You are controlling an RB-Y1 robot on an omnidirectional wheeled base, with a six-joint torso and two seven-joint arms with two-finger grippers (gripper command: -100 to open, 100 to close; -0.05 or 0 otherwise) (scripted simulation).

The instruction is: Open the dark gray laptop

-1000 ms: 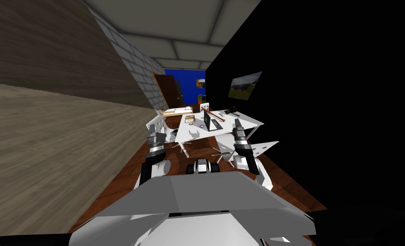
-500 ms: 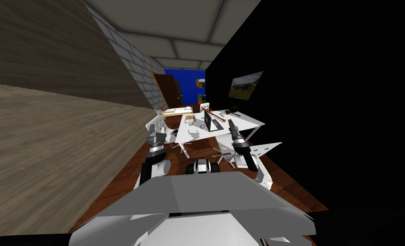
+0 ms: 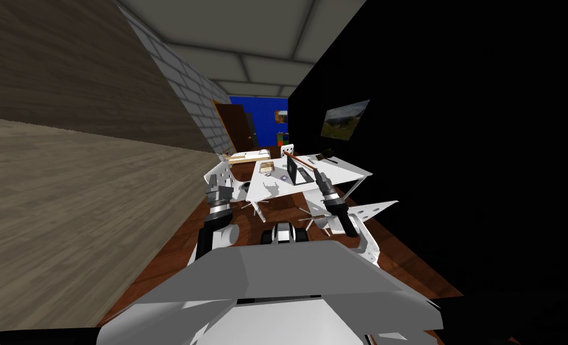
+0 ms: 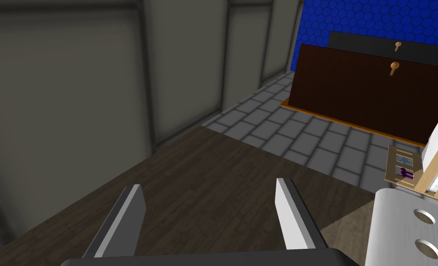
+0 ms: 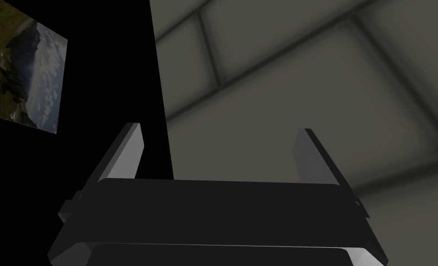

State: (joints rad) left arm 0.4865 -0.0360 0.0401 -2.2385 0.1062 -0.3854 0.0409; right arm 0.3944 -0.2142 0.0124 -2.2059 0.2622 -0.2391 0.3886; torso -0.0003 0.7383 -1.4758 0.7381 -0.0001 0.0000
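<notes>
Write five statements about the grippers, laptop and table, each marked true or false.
1. The laptop sits on the white table. True.
2. The left gripper is open. True.
3. The right gripper is shut on the laptop. False: it is open and holds nothing.
4. The left gripper is nearer the laptop than the right. False: the right one is nearer.
5. The far wall is blue. True.

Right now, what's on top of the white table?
On the white table: the dark laptop, a long brown stick, a small tan box and a dark thing near the far edge. My right gripper hides part of the tabletop beside the laptop.
</notes>
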